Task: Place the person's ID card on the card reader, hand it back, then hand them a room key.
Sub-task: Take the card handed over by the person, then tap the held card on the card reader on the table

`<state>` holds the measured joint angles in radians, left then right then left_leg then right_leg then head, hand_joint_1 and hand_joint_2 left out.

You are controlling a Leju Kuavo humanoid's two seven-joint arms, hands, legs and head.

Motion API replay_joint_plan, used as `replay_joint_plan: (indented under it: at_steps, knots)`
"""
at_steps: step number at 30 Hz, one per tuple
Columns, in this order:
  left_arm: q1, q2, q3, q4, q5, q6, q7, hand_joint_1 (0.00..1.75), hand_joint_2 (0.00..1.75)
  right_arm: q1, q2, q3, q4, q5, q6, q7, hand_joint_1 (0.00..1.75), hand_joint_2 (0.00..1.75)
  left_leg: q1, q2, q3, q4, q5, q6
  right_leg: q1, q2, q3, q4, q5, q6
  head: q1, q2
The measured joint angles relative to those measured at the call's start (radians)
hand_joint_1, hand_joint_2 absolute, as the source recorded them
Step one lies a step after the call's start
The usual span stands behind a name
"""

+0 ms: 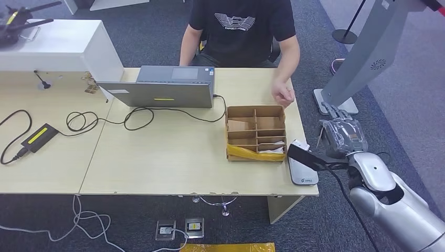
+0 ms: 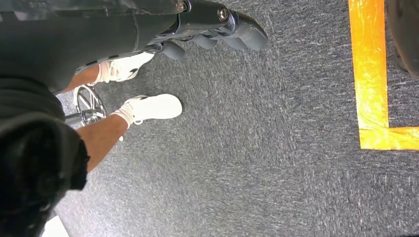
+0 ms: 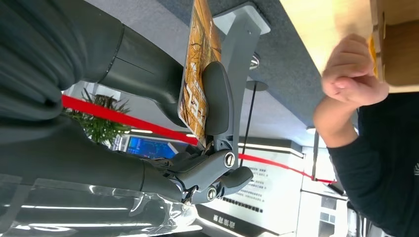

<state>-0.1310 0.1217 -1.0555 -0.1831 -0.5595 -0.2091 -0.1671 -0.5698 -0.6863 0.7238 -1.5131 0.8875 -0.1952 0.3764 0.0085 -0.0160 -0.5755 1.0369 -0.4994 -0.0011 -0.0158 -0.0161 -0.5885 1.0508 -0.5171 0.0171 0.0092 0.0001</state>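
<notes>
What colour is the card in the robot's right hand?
Mostly orange-gold with dark markings; the card shows best in the right wrist view.

On the table (image 1: 157, 163) before you, a laptop (image 1: 165, 89) sits at the far edge. To its right lies a divided box (image 1: 256, 132), then a card reader (image 1: 302, 170) at the near right corner. A person (image 1: 239, 31) sits behind.

A grey laptop (image 1: 167, 86) is set open on the wooden table (image 1: 157, 157), a black power adapter (image 1: 39, 137) beside it.
</notes>
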Motion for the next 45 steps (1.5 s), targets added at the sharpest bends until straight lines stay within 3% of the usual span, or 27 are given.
replay_joint_plan:
  at_steps: [13, 24, 32, 45]
  knots:
    - [-0.01, 0.0, 0.0, 0.0, -0.008, -0.002, 0.0, 0.0, 0.0, 0.051, 0.024, 0.003, 0.075, -0.041, -0.058, -0.057, 1.75, 1.75, 0.0, 0.0, 0.0, 0.0, 0.0, 0.0, 0.0, 0.0, 0.0, 0.0, 0.0, 0.0, 0.0, 0.0]
    - [-0.016, 0.0, 0.0, 0.0, -0.007, 0.001, 0.0, 0.0, 0.0, 0.041, 0.103, 0.046, 0.2, -0.094, -0.086, -0.136, 1.75, 1.75, 0.0, 0.0, 0.0, 0.0, 0.0, 0.0, 0.0, 0.0, 0.0, 0.0, 0.0, 0.0, 0.0, 0.0]
    - [-0.018, 0.0, 0.0, 0.0, -0.017, -0.002, 0.0, 0.0, 0.0, 0.029, 0.131, 0.106, 0.256, -0.134, -0.096, -0.115, 1.75, 1.75, 0.0, 0.0, 0.0, 0.0, 0.0, 0.0, 0.0, 0.0, 0.0, 0.0, 0.0, 0.0, 0.0, 0.0]
    - [-0.021, 0.0, -0.001, 0.0, -0.015, -0.012, 0.0, 0.0, 0.0, 0.017, 0.131, 0.147, 0.278, -0.174, -0.123, -0.076, 1.75, 1.75, 0.0, 0.001, 0.002, 0.0, 0.0, 0.0, 0.0, 0.001, 0.001, 0.0, 0.0, 0.0, 0.0, 0.0]
